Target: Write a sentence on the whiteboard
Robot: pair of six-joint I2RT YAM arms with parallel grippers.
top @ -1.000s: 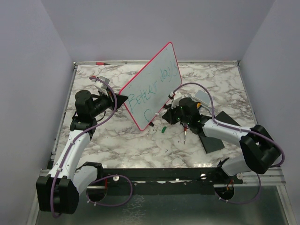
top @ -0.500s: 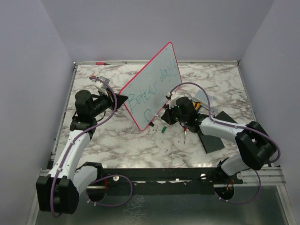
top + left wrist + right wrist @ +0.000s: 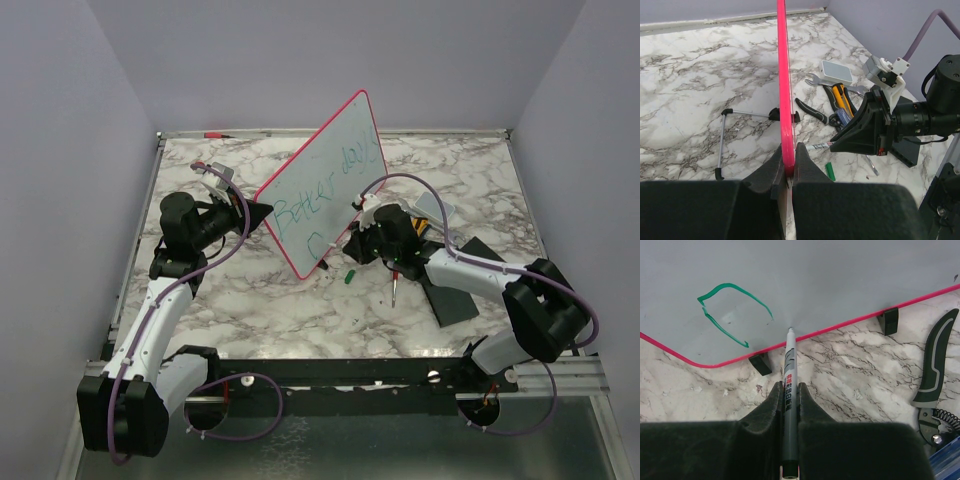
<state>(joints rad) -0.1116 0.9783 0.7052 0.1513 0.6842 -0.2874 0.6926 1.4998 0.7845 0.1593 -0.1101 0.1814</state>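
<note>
I'm pinching the whiteboard (image 3: 330, 180) rim in the left gripper (image 3: 786, 172); the right gripper (image 3: 789, 390) (clamped tight) is touching a marker (image 3: 789, 365) to it mid-frame.

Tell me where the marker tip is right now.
Right wrist view: the marker, clamped in the right gripper, has its tip against the whiteboard just above its red lower rim, right of the green stroke.

large flat white rectangular whiteboard (image 3: 840, 280): smooth face, slight sheen, glossy red-pink rim. marble-patterned table top (image 3: 850, 375): smooth, low gloss. slim grey-white marker pen (image 3: 789, 375): smooth plastic. right gripper fingers (image 3: 771, 405): matt black, faintly textured.
</note>
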